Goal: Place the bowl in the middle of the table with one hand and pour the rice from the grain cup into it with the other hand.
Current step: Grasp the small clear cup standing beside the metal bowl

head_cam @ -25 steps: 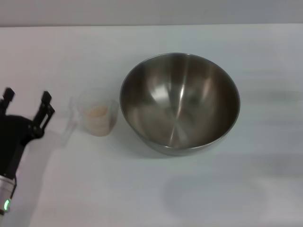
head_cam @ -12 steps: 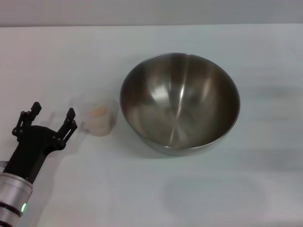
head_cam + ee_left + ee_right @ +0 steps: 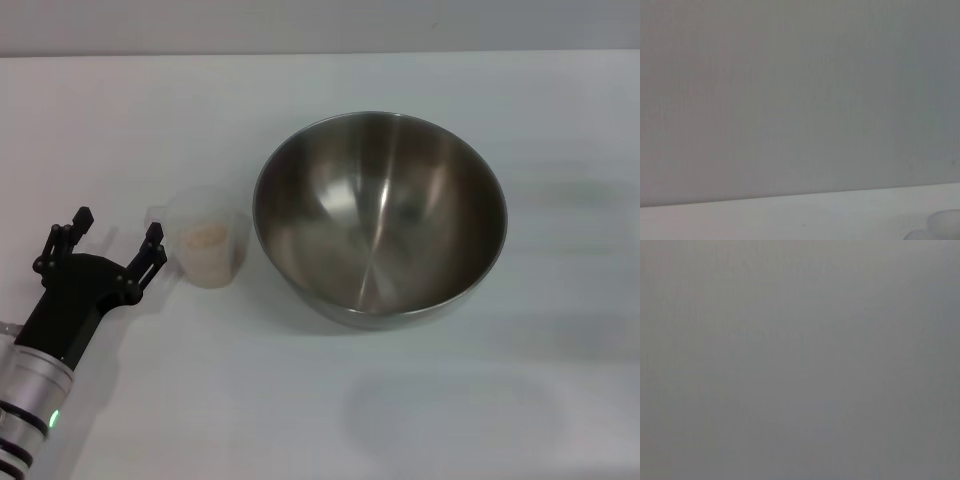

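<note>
The steel bowl (image 3: 380, 215) stands empty near the middle of the white table (image 3: 420, 420). The clear grain cup (image 3: 207, 240) stands upright just left of the bowl, with pale rice (image 3: 206, 236) inside and its small handle pointing left. My left gripper (image 3: 113, 237) is open and empty, low over the table just left of the cup, with one fingertip close to the handle. A rim of the cup shows at the edge of the left wrist view (image 3: 944, 220). My right gripper is out of view.
The table's far edge (image 3: 320, 54) meets a grey wall. The right wrist view shows only plain grey.
My left gripper has come in from the left edge and moved right toward the cup, staying open. The bowl and cup have not moved.
</note>
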Available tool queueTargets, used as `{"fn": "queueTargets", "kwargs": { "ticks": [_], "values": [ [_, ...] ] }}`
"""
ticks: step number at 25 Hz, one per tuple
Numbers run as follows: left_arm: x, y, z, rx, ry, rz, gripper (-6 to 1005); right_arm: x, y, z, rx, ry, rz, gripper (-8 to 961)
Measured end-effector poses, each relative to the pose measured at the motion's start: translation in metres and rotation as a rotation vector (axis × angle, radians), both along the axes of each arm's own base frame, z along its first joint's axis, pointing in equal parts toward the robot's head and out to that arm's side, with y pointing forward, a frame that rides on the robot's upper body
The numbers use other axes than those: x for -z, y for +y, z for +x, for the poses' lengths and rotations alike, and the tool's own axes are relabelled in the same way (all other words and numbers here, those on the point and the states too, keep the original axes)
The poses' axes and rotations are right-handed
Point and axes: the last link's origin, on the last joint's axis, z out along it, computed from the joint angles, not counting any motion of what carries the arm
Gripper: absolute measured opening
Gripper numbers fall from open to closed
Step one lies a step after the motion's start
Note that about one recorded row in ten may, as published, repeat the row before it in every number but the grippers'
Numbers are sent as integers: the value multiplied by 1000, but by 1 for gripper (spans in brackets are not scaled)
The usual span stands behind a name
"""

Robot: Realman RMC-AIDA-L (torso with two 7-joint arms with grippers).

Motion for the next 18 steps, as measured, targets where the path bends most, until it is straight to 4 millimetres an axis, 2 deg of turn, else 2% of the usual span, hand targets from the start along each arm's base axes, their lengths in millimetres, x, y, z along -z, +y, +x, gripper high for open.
{"fn": "queueTargets", "kwargs": {
  "ticks": [12, 18],
  "values": [
    [0, 15, 1, -13, 18, -9, 743, 2, 1, 0, 4, 10, -7, 488],
    [-1, 15, 0, -22, 14, -3, 720, 3, 1, -1, 3, 13, -9, 487]
  ]
}}
